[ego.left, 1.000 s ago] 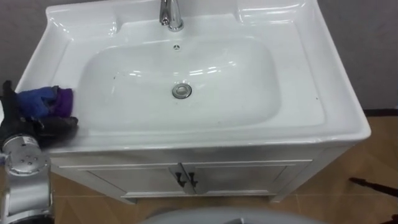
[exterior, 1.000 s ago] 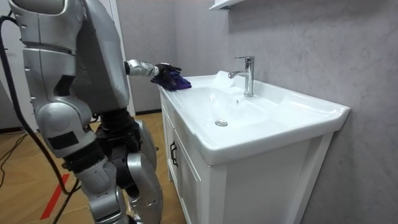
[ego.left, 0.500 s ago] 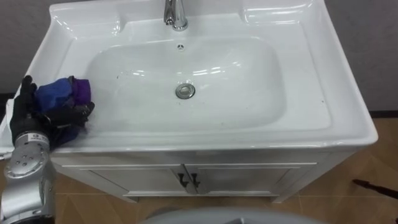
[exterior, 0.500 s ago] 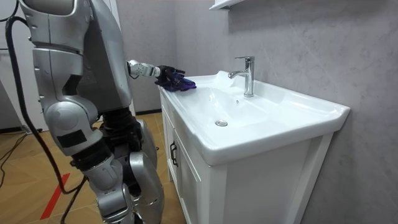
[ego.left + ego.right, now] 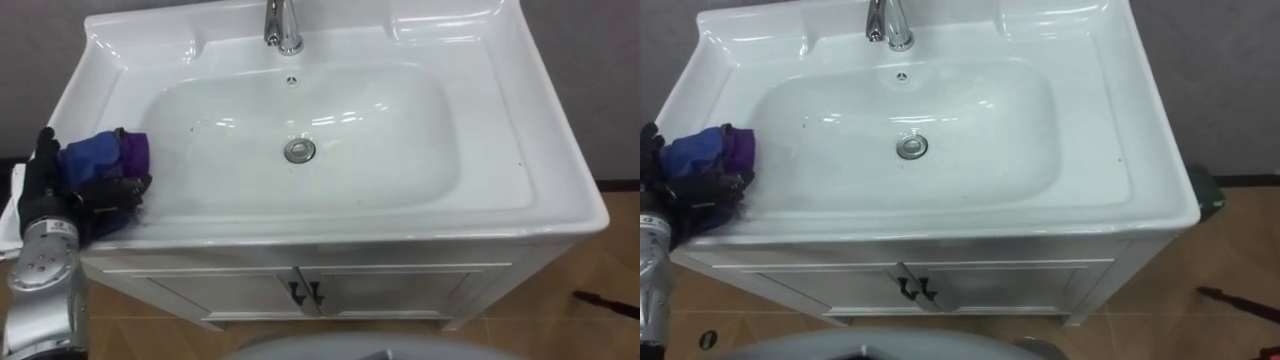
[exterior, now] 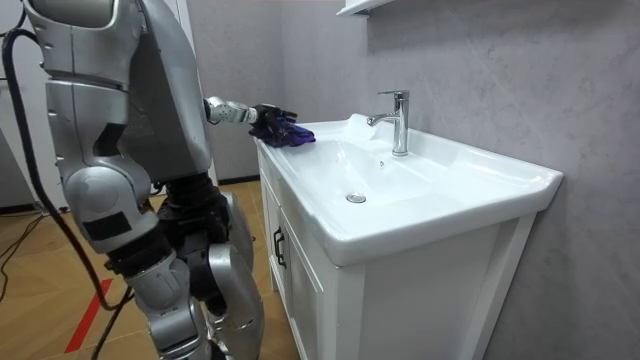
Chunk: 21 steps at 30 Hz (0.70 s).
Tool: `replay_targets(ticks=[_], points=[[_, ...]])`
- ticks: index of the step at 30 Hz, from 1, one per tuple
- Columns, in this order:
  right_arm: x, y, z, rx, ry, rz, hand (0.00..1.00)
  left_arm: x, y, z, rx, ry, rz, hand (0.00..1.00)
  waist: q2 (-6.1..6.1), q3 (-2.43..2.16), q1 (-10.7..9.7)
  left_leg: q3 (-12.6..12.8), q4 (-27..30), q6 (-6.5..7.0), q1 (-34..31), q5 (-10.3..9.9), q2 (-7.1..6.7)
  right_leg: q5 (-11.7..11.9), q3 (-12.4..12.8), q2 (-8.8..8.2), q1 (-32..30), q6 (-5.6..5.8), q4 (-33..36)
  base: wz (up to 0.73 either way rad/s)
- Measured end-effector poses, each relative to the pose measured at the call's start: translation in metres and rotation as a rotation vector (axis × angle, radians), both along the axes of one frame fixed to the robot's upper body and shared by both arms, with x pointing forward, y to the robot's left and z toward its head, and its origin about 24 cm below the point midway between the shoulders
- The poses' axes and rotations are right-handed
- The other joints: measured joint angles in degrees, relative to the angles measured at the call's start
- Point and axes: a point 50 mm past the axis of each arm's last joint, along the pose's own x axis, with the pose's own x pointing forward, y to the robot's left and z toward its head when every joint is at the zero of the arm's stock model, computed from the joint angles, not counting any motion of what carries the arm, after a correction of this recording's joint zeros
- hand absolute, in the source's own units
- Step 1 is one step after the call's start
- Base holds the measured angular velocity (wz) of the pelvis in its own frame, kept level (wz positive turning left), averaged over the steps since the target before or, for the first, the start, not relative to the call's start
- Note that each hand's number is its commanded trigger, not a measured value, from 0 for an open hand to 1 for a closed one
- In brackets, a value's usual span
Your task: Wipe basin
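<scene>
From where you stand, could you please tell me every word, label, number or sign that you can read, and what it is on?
None: no readable text shows in any view.
The basin, the tap, the cabinet doors and the blue and purple cloth at the left hand all look unmarked.

We find the basin [image 5: 380, 150] open mid-frame — only the faucet [image 5: 283, 25] at top centre and the left hand [image 5: 70, 200] with its cloth [image 5: 100, 158] at left intrude.
</scene>
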Motion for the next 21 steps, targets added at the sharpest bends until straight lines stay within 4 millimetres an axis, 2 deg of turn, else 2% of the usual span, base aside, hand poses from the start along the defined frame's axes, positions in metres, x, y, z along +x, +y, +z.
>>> replay_targets(ticks=[7, 11, 15, 21], points=[[-0.001, 0.001, -0.001, 0.023, -0.006, 0.003, 0.0, 0.01, 0.001, 0.008, 0.013, -0.049, 0.026, 0.0, 0.08, -0.01, -0.2, -0.07, 0.11, 0.15, -0.06, -0.1, 0.0, 0.02, 0.18, 0.05, -0.01, -0.03, -0.05, -0.02], [-0.001, 0.002, -0.001, 0.026, -0.007, 0.004, 0.0, 0.012, -0.001, 0.013, -0.063, -0.133, 0.047, 0.0, -0.35, 0.11, -0.37, -0.02, -0.08, 0.2, 0.18, -0.13, -0.02, 0.0, 0.11, 0.03, 0.14, 0.0, -0.03, 0.0], [-0.002, 0.006, -0.002, 0.04, -0.005, 0.001, 0.0, 0.01, -0.001, 0.009, -0.13, -0.159, 0.078, 0.0, -0.88, 0.15, -0.2, -0.04, -0.01, 0.4, 0.12, -0.26, -0.01, -0.05, 0.1, 0.03, 0.12, 0.06, -0.09, 0.0], [-0.007, 0.008, -0.002, 0.044, 0.006, -0.005, 0.0, 0.003, 0.0, 0.004, -0.255, -0.207, 0.134, 0.0, -0.38, -0.06, 0.35, 0.05, -0.14, 0.47, 0.61, -0.72, -0.06, -0.13, 0.5, 0.03, 0.25, 0.28, -0.08, -0.03]])
